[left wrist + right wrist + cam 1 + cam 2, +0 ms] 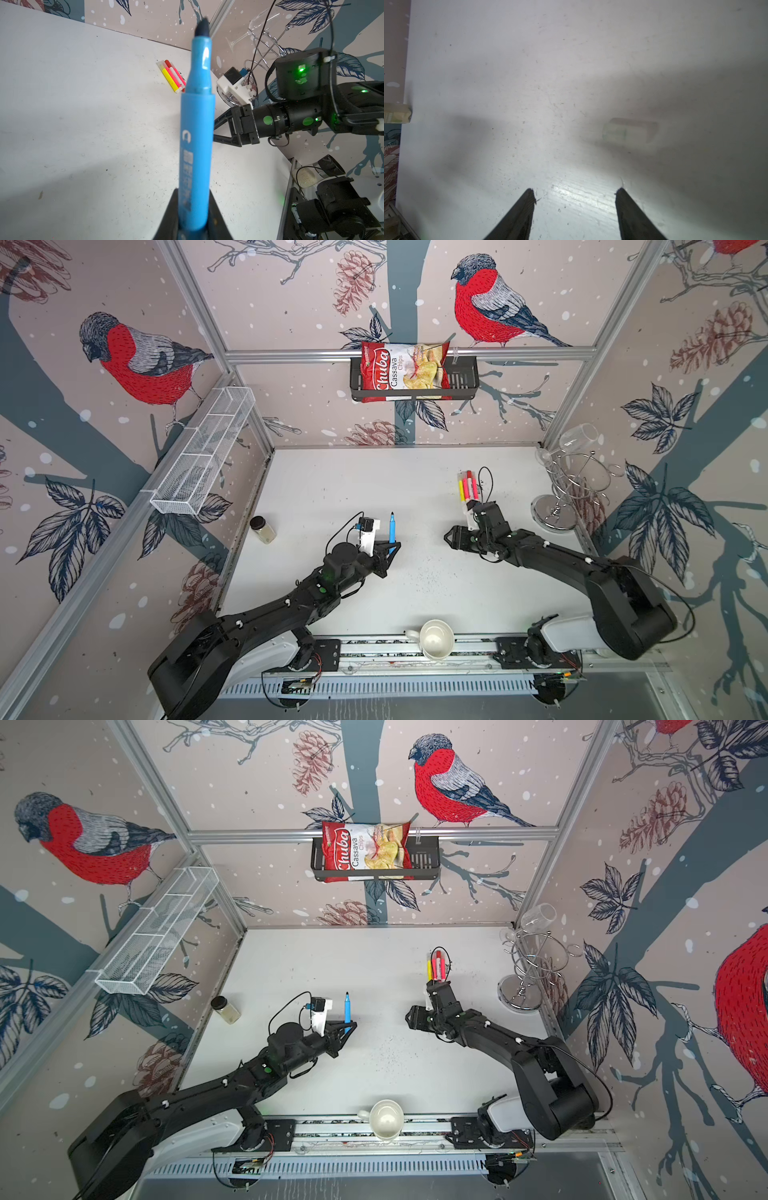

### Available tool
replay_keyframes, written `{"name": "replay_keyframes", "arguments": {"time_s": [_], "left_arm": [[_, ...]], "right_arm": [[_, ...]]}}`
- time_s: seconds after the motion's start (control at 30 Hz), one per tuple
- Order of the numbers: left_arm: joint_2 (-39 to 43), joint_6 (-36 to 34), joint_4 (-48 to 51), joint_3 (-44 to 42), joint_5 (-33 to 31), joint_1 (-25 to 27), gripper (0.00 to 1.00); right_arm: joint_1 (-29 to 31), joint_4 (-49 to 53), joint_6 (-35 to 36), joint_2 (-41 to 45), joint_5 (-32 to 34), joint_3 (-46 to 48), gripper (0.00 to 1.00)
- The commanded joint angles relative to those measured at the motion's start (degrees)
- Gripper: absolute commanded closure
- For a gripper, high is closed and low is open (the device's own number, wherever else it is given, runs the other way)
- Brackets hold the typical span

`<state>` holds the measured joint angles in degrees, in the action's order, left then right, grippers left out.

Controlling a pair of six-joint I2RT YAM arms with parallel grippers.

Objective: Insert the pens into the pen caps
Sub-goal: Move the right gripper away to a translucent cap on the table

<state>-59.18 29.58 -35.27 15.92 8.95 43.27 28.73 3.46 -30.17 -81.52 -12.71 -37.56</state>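
My left gripper point(390, 549) is shut on a blue pen point(392, 529), which stands out of it with its dark uncapped tip pointing at the back wall. The left wrist view shows the same blue pen point(197, 135) rising from between the jaws. My right gripper point(451, 537) is open and empty, low over the table to the right of the pen. In the right wrist view only a faint ghostly blur shows over the bare table ahead of the open right gripper point(575, 193), off to one side. Yellow, pink and red pens point(467, 485) lie side by side at the back right.
A spice jar point(262, 529) stands at the table's left edge. A white cup point(435, 640) sits on the front rail. A chrome glass rack point(569, 485) holds a wine glass at the back right. A black basket point(461, 381) with a chips bag hangs on the back wall.
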Motion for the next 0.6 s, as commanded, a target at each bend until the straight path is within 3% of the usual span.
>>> {"name": "replay_keyframes", "arguments": {"time_s": [0.0, 0.57], "left_arm": [[1.09, -0.54, -2.21, -0.1, -0.25, -0.05, 1.0], [5.91, -1.22, 2.11, -0.63, -2.53, -0.02, 1.0]], "right_arm": [[-1.12, -2.08, -1.71, -1.98, -0.97, -0.01, 0.36], [-3.06, -2.37, -1.37, -14.01, 0.3, -9.4, 0.36]]}}
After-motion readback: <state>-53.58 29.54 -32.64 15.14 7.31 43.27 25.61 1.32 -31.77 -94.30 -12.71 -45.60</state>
